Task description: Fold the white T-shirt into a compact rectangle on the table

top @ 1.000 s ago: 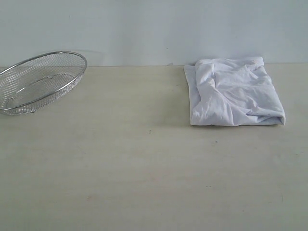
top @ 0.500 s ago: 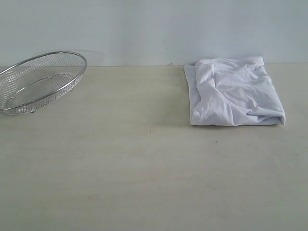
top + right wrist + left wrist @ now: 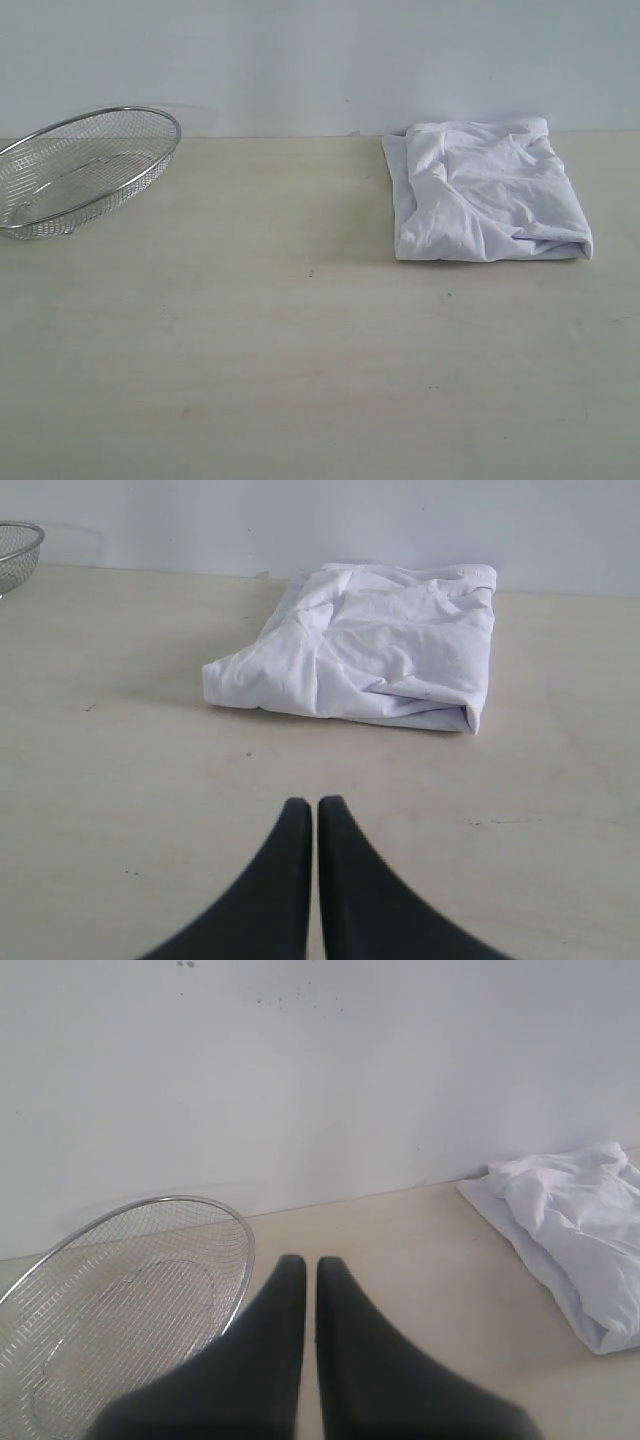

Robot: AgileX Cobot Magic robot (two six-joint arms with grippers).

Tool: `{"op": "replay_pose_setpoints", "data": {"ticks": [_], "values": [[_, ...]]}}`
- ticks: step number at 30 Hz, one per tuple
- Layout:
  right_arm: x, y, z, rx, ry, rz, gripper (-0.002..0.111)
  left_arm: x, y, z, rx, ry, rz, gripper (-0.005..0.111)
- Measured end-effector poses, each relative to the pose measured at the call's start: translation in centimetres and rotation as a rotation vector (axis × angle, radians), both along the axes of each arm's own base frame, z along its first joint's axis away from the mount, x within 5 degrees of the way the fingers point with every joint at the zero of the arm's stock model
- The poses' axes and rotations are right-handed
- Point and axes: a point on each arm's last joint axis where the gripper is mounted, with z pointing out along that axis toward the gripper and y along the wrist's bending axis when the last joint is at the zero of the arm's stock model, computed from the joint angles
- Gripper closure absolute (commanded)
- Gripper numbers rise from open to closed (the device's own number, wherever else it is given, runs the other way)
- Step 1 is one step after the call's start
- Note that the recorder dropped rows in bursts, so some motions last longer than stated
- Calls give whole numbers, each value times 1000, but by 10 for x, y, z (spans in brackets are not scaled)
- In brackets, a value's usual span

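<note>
The white T-shirt (image 3: 485,193) lies folded into a wrinkled rectangle at the back right of the pale table (image 3: 300,350). The same shirt (image 3: 365,645) shows in the right wrist view, well ahead of my right gripper (image 3: 315,805), whose black jaws are shut on nothing. In the left wrist view the shirt (image 3: 580,1230) is off to one side, and my left gripper (image 3: 305,1263) is shut and empty above the table. Neither gripper shows in the exterior view. The lettering is hidden.
A silver wire-mesh basket (image 3: 80,170) sits at the back left of the table, close to my left gripper (image 3: 120,1290). A plain white wall (image 3: 320,60) runs behind the table's far edge.
</note>
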Motion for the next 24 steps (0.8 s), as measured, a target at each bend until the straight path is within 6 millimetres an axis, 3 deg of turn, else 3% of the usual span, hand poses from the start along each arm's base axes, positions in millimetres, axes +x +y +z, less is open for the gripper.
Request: {"op": "replay_pose_setpoints", "data": {"ticks": [4, 7, 12, 15, 19, 22, 24], "values": [[0, 0, 0, 0, 0, 0, 108, -1, 0, 1, -1, -6, 0, 102], [0, 0, 0, 0, 0, 0, 108, -14, 4, 11, 26, -69, 4, 102], [0, 0, 0, 0, 0, 0, 108, -66, 21, 32, 59, -267, 98, 102], [0, 0, 0, 0, 0, 0, 108, -113, 28, 37, 11, -419, 187, 102], [0, 0, 0, 0, 0, 0, 108, -159, 24, 24, -5, -541, 211, 102], [0, 0, 0, 0, 0, 0, 108, -173, 21, 5, -28, -561, 202, 102], [0, 0, 0, 0, 0, 0, 108, -171, 21, -10, -65, -535, 202, 102]]}}
